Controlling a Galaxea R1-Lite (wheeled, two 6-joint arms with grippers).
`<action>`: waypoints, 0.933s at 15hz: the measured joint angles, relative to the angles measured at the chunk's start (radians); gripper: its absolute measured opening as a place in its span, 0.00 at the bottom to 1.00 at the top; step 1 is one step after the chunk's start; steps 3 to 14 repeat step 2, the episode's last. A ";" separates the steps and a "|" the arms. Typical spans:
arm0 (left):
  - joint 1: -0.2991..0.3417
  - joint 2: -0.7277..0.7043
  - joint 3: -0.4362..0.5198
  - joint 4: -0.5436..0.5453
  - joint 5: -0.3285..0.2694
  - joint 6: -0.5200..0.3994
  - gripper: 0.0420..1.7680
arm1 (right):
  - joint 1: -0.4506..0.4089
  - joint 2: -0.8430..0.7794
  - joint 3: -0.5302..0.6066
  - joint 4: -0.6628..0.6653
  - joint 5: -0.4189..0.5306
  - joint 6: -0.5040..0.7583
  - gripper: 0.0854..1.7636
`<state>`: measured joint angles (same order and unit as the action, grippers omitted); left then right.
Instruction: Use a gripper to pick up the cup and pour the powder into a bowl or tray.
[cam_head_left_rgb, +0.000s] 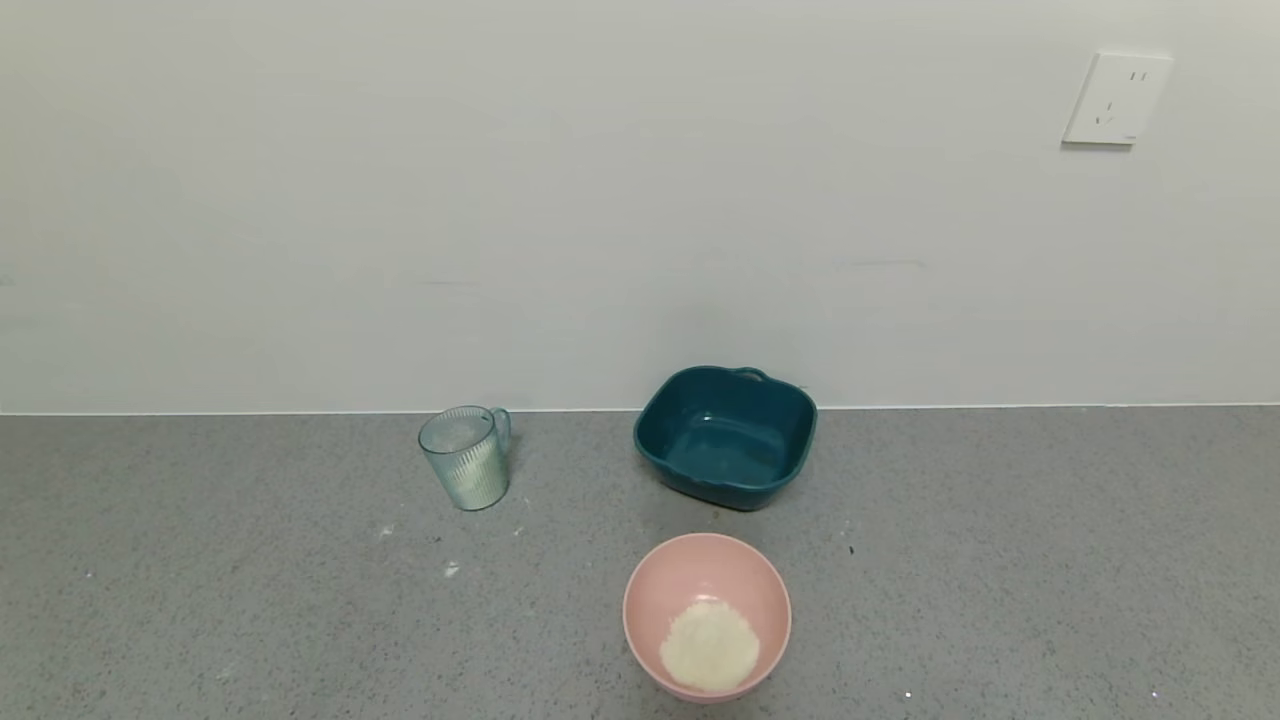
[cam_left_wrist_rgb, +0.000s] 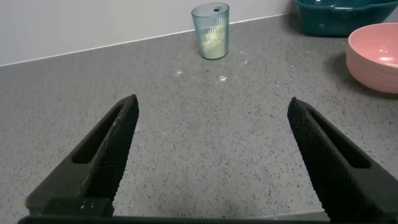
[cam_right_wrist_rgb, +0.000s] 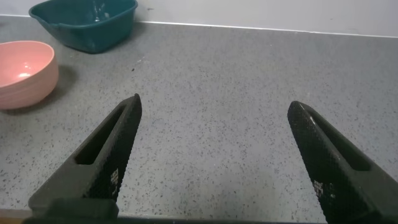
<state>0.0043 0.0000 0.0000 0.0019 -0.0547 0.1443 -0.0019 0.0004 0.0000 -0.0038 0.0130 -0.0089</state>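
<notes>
A grey speckled counter (cam_head_left_rgb: 1000, 560) meets a white wall. A teal tub (cam_head_left_rgb: 726, 437) sits at the back, a pink bowl (cam_head_left_rgb: 706, 570) holding white powder (cam_head_left_rgb: 709, 646) in front of it. The ribbed clear cup (cam_head_left_rgb: 467, 458) stands upright, well left of the tub. Left gripper (cam_left_wrist_rgb: 211, 109) and right gripper (cam_right_wrist_rgb: 214, 107) hang over bare counter, jaws spread wide, holding nothing.

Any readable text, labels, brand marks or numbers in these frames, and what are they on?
None can be read.
cup: ribs only, no print.
pink bowl and teal tub: plain.
wall socket: slots only, no lettering visible.
right gripper: tiny pale marks on its fingers, too small to read.
</notes>
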 joint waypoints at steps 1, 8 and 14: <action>0.000 0.000 0.000 0.000 0.000 0.000 0.97 | 0.000 0.000 0.000 0.000 0.000 0.000 0.97; 0.000 0.000 0.000 0.000 0.000 0.000 0.97 | 0.000 0.000 0.000 0.001 0.001 -0.002 0.97; 0.000 0.000 0.000 0.000 0.000 0.000 0.97 | 0.000 0.000 0.000 0.001 0.001 -0.002 0.97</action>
